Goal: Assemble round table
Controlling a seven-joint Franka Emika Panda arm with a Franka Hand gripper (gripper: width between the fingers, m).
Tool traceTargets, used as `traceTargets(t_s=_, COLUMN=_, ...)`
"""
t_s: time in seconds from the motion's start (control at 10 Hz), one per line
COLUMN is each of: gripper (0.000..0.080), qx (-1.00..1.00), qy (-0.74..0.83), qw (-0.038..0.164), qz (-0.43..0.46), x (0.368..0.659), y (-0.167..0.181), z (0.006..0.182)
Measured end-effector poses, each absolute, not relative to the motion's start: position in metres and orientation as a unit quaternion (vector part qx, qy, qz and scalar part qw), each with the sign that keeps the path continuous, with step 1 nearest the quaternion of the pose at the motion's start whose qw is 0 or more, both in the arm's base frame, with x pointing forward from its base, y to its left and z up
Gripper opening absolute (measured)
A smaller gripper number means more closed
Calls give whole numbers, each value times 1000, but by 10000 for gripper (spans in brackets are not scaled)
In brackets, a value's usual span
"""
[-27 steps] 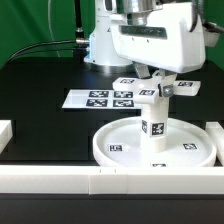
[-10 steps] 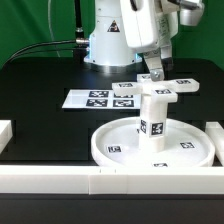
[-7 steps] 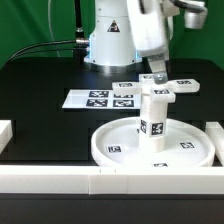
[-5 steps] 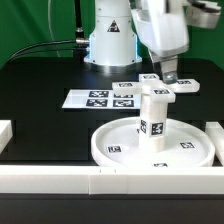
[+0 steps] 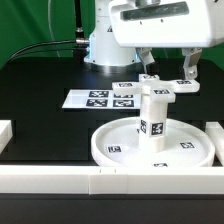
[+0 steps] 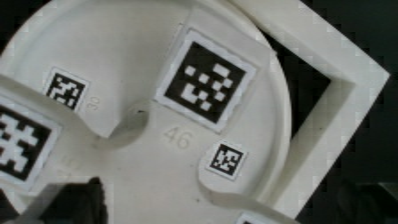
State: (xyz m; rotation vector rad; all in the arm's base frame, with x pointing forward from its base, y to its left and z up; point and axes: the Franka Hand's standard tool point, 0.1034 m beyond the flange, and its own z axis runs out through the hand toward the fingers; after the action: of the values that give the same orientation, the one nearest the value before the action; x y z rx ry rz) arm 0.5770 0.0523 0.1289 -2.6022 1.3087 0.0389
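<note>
We're hovering the pincer (image 5: pixel 168 68), jaws spread & empty, directly over the cross foot (image 5: pixel 167 88), lying flat on top of the upright leg (image 5: pixel 152 118), so we're expecting a straight drop.
</note>
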Motion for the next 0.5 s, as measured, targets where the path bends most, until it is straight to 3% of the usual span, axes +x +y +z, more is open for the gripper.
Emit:
traceTargets(t_s=0.2, gripper=649, qx=-920, qy=374, qw=112, qz=4, x=577, y=52, z=129)
traceTargets(t_s=0.3, gripper=649, qx=-946, qy=309, qw=95, qz=-7, x=577, y=52, z=129)
traceTargets(t_s=0.5, gripper=649, qx=-977, qy=195, qw=82, qz=-20, x=579, y=54, z=128)
